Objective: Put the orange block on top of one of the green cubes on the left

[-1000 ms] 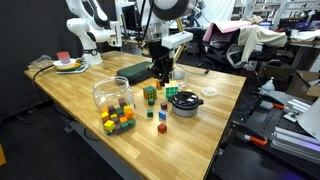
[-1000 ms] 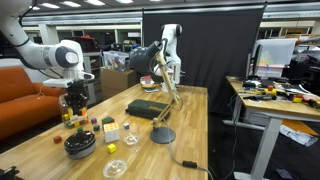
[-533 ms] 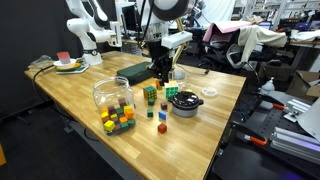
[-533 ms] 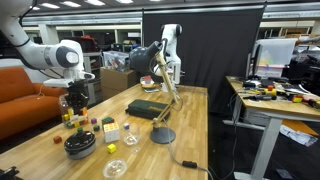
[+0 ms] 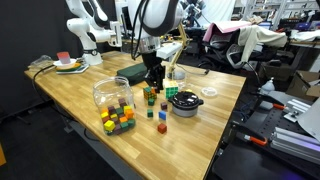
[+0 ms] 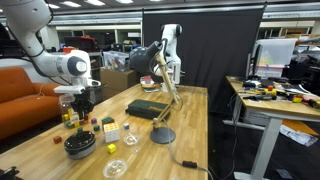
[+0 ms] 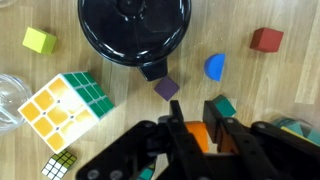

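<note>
My gripper (image 7: 196, 128) is shut on the orange block (image 7: 199, 138), which sits between the two black fingers. In an exterior view the gripper (image 5: 153, 82) hangs low, just above the green cubes (image 5: 149, 95) on the wooden table. In the wrist view a teal-green cube (image 7: 223, 106) shows right beside one finger; the other green cubes are hidden under the gripper. In an exterior view the gripper (image 6: 80, 100) stands over a small group of cubes (image 6: 70, 118).
The black pot (image 7: 135, 30) (image 5: 184, 102) is close by. Around it lie a purple cube (image 7: 167, 88), a blue piece (image 7: 215, 67), a red block (image 7: 265, 40), a yellow-green cube (image 7: 40, 40) and a Rubik's cube (image 7: 60, 105). A jar (image 5: 112, 92), a multicoloured cluster (image 5: 118, 119) and a dark-green box (image 5: 133, 72) stand nearby.
The arm has shifted slightly and the gripper has moved down and towards the green cubes, still holding the orange block.
</note>
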`<state>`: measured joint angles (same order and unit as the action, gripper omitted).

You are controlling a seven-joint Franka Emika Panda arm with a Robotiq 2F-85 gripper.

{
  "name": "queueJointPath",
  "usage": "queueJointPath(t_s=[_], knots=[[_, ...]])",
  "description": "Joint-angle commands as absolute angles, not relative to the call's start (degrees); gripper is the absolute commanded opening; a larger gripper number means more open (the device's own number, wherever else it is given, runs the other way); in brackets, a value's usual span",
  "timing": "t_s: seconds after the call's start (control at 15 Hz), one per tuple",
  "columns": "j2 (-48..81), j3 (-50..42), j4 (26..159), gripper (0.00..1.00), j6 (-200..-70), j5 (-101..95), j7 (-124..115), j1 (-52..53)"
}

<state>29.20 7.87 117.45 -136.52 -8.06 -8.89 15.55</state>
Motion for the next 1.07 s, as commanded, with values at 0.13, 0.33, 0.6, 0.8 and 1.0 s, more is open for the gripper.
queueJointPath(t_s=[0.13, 0.33, 0.6, 0.8, 1.0], knots=[[36.32, 7.15, 109.35, 0.07, -130.91, -8.14, -4.16, 15.11], [38.96, 6.67, 105.52, 0.07, -129.07, -8.54, -3.06, 15.35], [41.30, 6.54, 101.84, 0.07, -126.92, -8.75, -2.33, 15.60], [42.97, 6.24, 100.05, 0.07, -125.88, -8.77, -2.55, 15.65], [44.74, 5.99, 98.26, 0.07, -124.79, -8.76, -2.72, 15.72]])
